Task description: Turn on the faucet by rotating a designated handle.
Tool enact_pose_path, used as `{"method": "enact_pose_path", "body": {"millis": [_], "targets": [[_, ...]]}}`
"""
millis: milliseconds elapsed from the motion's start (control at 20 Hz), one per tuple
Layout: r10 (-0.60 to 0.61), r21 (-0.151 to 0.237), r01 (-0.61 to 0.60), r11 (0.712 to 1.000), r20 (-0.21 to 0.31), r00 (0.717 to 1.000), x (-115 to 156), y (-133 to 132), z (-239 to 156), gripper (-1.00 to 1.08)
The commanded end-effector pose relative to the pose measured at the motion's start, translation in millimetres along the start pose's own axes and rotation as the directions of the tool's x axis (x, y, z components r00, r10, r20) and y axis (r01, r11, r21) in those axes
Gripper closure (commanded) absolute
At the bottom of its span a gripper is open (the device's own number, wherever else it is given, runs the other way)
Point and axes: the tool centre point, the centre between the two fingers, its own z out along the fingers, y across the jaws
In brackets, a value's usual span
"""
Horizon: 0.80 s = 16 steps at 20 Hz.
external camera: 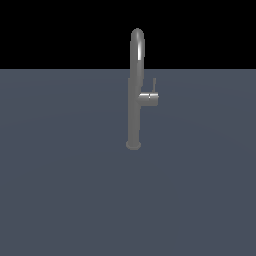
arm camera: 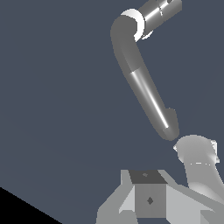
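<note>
Faucet against my fingers: in the wrist view the faucet (arm camera: 140, 78) lies beyond my fingers (arm camera: 149, 199), with a strip of bare bench (arm camera: 57, 109) showing between its arched tube and my fingers.
Fingers, state: only pale blocks and one dark square face of them show at the edge of the wrist view. I cannot tell how far apart they are. I see nothing held in them.
Fingers, exterior view: neither my fingers nor my arm appears there.
Pale cylinder: a light grey round piece (arm camera: 199, 159) sits just beside the tip of the curved tube in the wrist view. I cannot tell whether it belongs to the faucet or to me.
Faucet, place: its small round base stands on the bench (external camera: 60, 175) near the middle, somewhat closer to the far edge than to the near one, and well clear of both side edges.
Faucet, pose: the column (external camera: 134, 115) stands upright, and its gooseneck arches above the bench's far edge line.
Handle: the handle (external camera: 149, 97) juts from the column about halfway up, toward the exterior view's right.
Lever rod: a thin rod rises nearly straight up from the outer end of the stub, apart from the column.
Contact: nothing touches the handle in the exterior view.
</note>
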Motion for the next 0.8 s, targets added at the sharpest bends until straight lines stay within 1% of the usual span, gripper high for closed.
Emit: {"method": "enact_pose_path", "body": {"millis": [0, 200, 400, 600, 750], "targets": [[0.042, 0.045, -0.044, 0.998, 0.044, 0.998, 16.0, -1.9, -1.6, 1.08], [0.107, 0.115, -0.121, 0.986, 0.121, 0.987, 42.3, -3.2, -2.6, 1.08], [0.168, 0.182, -0.206, 0.961, 0.207, 0.964, 70.3, -2.5, -1.8, 1.08], [0.221, 0.242, -0.298, 0.923, 0.299, 0.928, 99.1, 0.3, 1.4, 1.08], [0.255, 0.281, -0.369, 0.886, 0.37, 0.893, 120.6, 3.8, 5.6, 1.08]]}}
